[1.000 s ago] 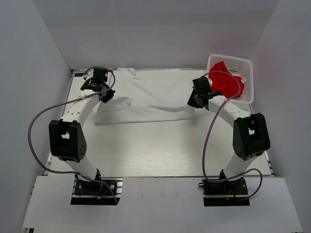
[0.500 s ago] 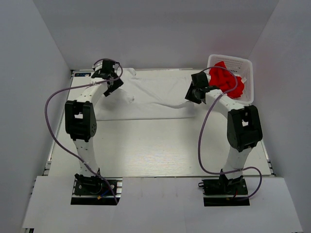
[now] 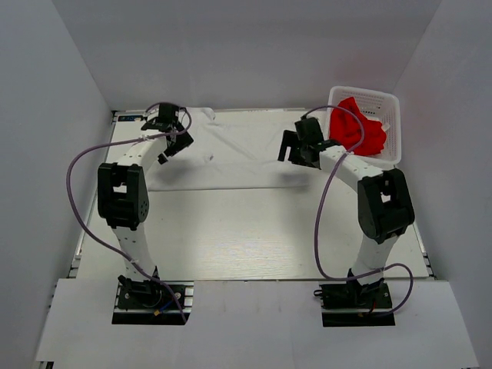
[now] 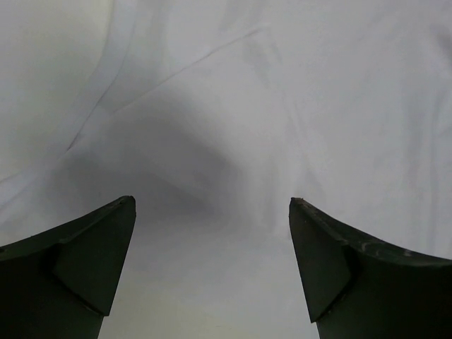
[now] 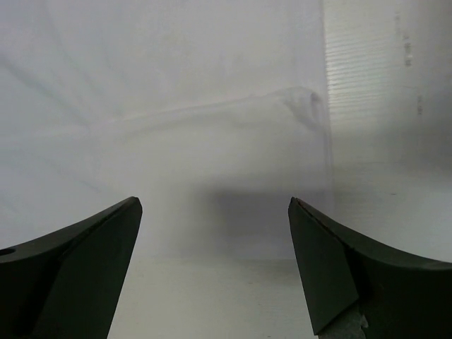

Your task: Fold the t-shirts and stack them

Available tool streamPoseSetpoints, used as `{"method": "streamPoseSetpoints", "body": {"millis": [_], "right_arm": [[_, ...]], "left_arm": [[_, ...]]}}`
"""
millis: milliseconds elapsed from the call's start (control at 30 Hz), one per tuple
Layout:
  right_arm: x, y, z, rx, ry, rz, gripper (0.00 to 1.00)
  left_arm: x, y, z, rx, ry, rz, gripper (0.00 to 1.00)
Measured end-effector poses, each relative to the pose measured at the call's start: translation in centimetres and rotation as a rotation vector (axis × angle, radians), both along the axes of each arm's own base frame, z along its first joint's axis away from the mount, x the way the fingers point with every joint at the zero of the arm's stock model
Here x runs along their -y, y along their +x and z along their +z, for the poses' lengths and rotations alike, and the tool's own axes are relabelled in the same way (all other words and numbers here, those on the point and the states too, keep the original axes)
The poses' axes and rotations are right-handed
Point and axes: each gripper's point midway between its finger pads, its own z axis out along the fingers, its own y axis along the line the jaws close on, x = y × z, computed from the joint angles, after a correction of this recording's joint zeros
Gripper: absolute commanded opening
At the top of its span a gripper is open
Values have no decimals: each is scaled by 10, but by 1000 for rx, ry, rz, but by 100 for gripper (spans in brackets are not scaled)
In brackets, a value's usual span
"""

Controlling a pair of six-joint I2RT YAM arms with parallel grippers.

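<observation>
The white t-shirt [image 3: 238, 154] lies spread flat along the far edge of the worktop [image 3: 246, 231], between the 2 arms. The red t-shirt [image 3: 357, 132] sits bunched in the basket [image 3: 388, 104] at the far right corner. The left end effector [image 3: 175, 148] hangs over the white shirt's left part, jaws wide apart and holding nothing; the right end effector [image 3: 288, 150] hangs over its right edge, near the basket, equally wide and empty.

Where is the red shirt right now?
In the top view, the red shirt lies bundled in the white basket at the table's far right corner, just right of the right end effector.
</observation>
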Motion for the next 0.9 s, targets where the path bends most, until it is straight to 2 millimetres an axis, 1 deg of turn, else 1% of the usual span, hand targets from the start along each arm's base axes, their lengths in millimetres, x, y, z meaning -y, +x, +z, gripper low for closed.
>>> {"method": "streamPoseSetpoints", "body": {"millis": [67,100,200,267,333,400,533,633,700,733,833,900], "right_arm": [[-11,-5,-5,-10,3,52,90],[-17,-7,-7,-15,5,76,90],[-29,-7,-22,-41,5,116,90],[-31,-7,-38,-71,2,127,90],[-31,-11,-55,-110,-10,134,90],[-30,-13,-66,-132,-26,140,90],[-32,-16,-67,-119,-30,154,90],[-31,-28,-68,-109,-42,159,90],[-28,-44,-69,-115,-52,165,90],[-28,-54,-69,-112,-54,169,90],[-25,-95,-70,-142,-59,189,90],[-22,-124,-70,-170,-67,211,90]], "left_arm": [[-3,-24,-12,-39,3,1,100],[-4,-33,-17,-58,5,1,100],[-7,-55,-42,-117,10,5,100],[-8,-66,-56,-151,11,5,100],[-7,-71,-64,-173,10,3,100],[-7,-70,-68,-176,7,1,100],[-11,-80,-80,-201,23,10,100],[-15,-91,-82,-208,42,27,100],[-19,-109,-83,-221,55,47,100],[-20,-121,-84,-231,56,53,100],[-21,-168,-85,-266,39,63,100],[-22,-202,-85,-309,22,76,100]]}}
